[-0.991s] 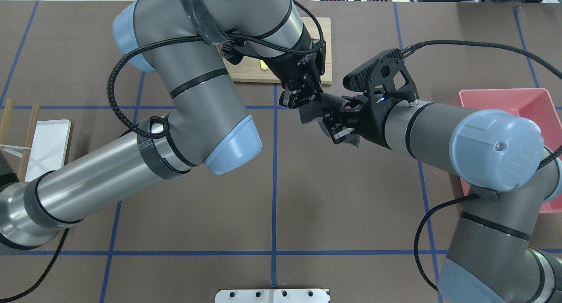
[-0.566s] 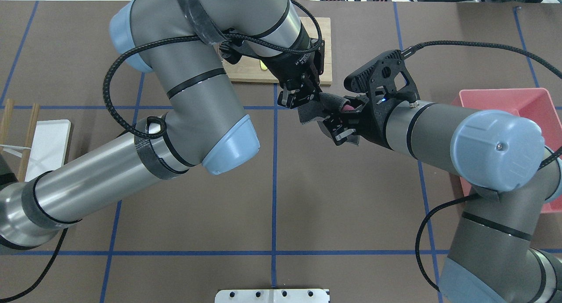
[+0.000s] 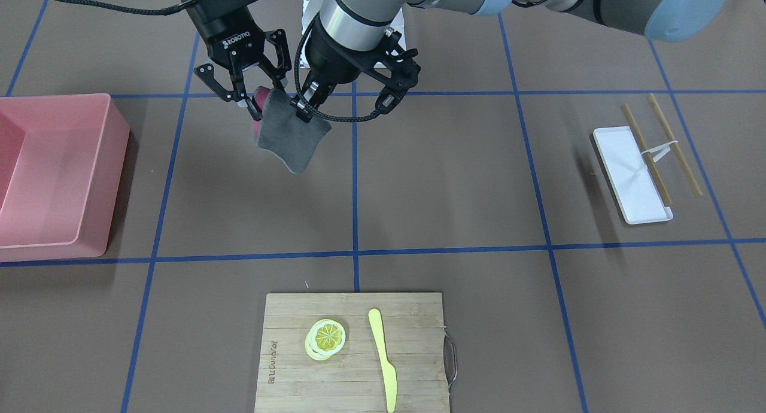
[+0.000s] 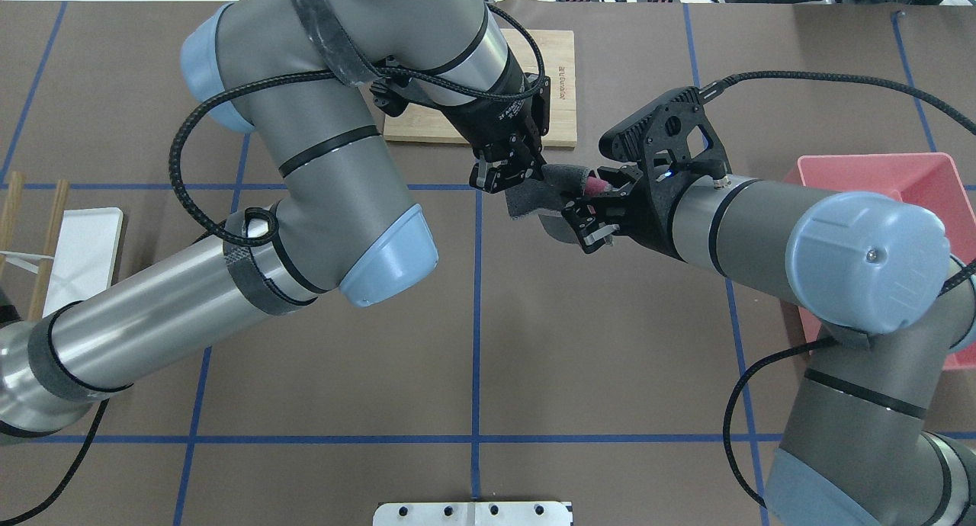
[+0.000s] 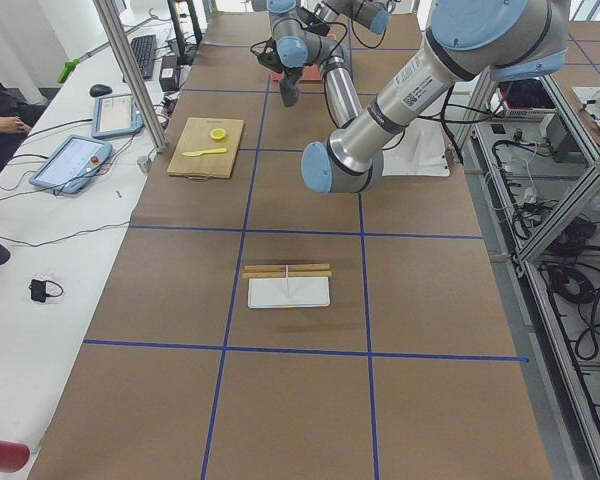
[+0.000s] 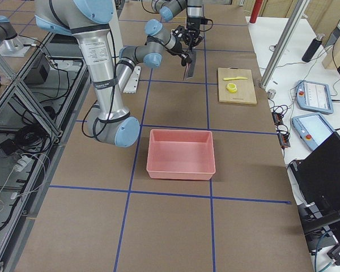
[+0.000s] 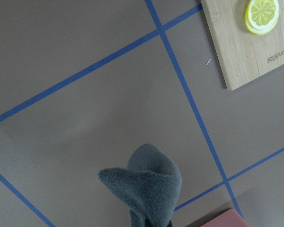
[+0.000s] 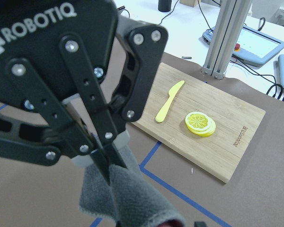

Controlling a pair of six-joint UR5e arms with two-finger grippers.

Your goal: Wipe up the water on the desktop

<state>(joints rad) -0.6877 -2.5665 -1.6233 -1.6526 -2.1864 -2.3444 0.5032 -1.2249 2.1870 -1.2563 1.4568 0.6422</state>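
A grey cloth (image 3: 290,137) with a pink side hangs above the brown, blue-taped desktop (image 3: 455,179), near the middle. My left gripper (image 3: 304,112) is shut on its upper corner; the right wrist view shows its fingers pinched on the cloth (image 8: 123,198). My right gripper (image 3: 263,93) is open, and the cloth's pink end lies between its spread fingers. In the overhead view the left gripper (image 4: 518,179) and the right gripper (image 4: 583,213) face each other over the cloth (image 4: 530,194). No wet patch stands out on the desktop.
A pink bin (image 3: 54,167) stands on the robot's right side. A bamboo board (image 3: 413,317) holds lemon slices (image 3: 326,338) and a yellow knife (image 3: 383,359) at the far edge. A white tray (image 3: 631,176) with chopsticks (image 3: 670,143) lies on the robot's left.
My left gripper has moved a little to the left with the cloth. The cloth's tail has slid out from under the right gripper, which has hardly moved.
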